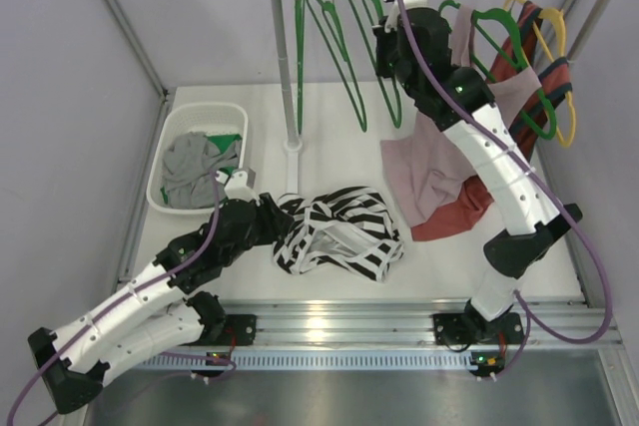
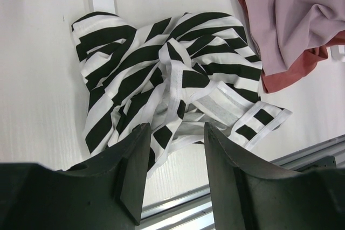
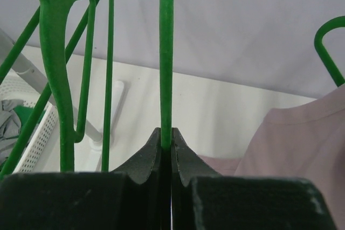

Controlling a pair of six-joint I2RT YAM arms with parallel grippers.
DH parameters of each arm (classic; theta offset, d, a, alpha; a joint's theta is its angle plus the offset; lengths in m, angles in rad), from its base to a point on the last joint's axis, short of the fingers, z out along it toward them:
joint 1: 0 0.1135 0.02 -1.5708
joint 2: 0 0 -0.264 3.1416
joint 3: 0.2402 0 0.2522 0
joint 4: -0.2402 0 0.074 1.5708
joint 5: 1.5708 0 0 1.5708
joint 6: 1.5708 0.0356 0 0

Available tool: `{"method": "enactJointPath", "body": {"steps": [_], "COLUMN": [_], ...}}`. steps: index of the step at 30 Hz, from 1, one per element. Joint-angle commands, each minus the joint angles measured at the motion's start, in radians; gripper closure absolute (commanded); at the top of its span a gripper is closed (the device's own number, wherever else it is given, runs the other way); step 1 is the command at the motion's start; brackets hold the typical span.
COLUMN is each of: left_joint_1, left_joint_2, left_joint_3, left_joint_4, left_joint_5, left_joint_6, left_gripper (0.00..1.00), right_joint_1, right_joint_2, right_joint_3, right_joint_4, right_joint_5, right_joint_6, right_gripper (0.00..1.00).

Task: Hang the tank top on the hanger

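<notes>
Hanger (image 3: 166,52) rod upright in right tool (image 3: 166,146), tank top (image 1: 339,231) bunched widthwise

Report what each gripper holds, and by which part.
Right gripper: shut on the green hanger, pinching one thin straight bar. Left gripper: open over the tank top, holding nothing.

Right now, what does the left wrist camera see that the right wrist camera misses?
Only the left wrist view: the striped tank top crumpled on the white table, before the open left gripper. Only the right wrist view: the right gripper shut on a green hanger, plus a white basket. Both: the pink top and that table.
</notes>
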Motion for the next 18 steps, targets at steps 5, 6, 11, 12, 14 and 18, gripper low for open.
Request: {"method": "enactJointPath", "body": {"steps": [5,6,11,12,14,18], "left_joint_1": [-0.002,-0.002,-0.002,-0.002,-0.002,-0.002], "left_joint_2": [0.010,0.014,0.030,0.035,0.053,0.095], "left_joint_3": [0.006,0.004,0.003,0.001,-0.003,-0.016], "left_joint_4": [0.011,0.011,0.020,0.024,0.023,0.020], "left_joint_5": [-0.006,-0.006,0.001,0.001,0.001,0.009], "left_joint_6": [0.000,0.000,0.011,0.012,0.014,0.009], "left_gripper": [0.51,0.50,0.49,0.48,0.48,0.48], "right_joint_1": [0.007,0.007,0.007,0.005,0.007,0.007], "right_joint_2": [-0.110,-0.116,-0.205,-0.222,-0.274,-0.366], "right_joint_3": [-0.001,-0.009,-0.145,-0.167,-0.234,-0.342], "right_joint_4": [0.125,0.124,0.156,0.165,0.171,0.178], "right_joint_5": [0.038,0.038,0.033,0.031,0.022,0.008], "right_joint_6": [-0.054,-0.053,-0.028,-0.022,-0.005,0.018], "right_gripper": [1.00,1.00,1.00,1.00,1.00,1.00]}}
